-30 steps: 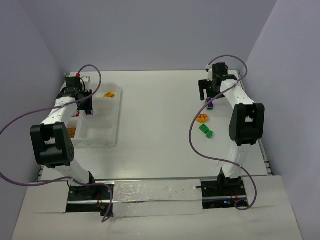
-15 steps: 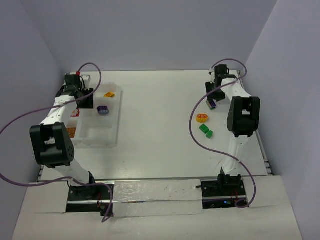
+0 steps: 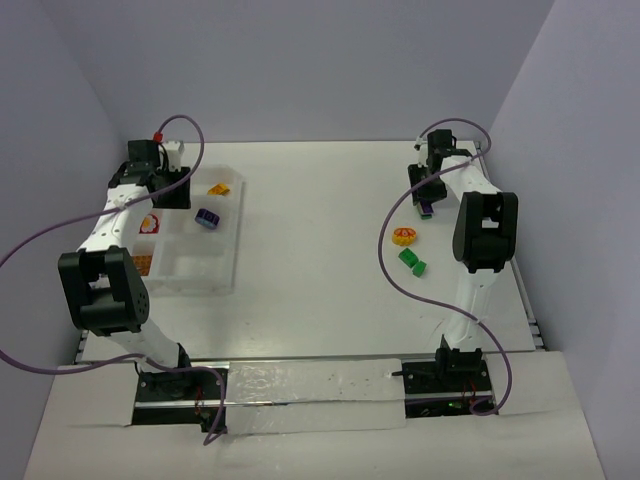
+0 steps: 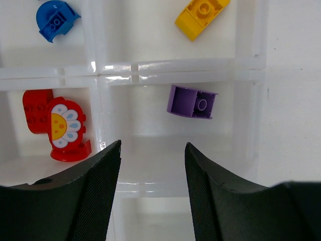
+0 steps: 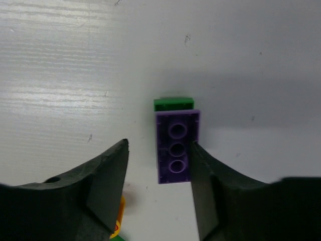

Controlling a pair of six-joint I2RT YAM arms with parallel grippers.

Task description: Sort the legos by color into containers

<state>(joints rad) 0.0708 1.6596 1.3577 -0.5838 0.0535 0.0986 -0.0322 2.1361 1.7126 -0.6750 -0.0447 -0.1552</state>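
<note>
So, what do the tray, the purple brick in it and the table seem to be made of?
The tray looks like clear, translucent plastic, glossy: its dividers glint and the white below shows through. The purple brick seems opaque moulded plastic, smooth with a soft sheen, even in colour. The table is less sure: white, with fine streaks, perhaps laminate or painted board.

Your left arm point(image 3: 110, 225) reaches far forward, the left gripper point(image 4: 153, 146) pointing down, jaws apart and gripping nothing. Your right arm point(image 3: 472, 195) stretches forward too, the right gripper point(image 5: 159, 145) facing down, jaws apart.
</note>
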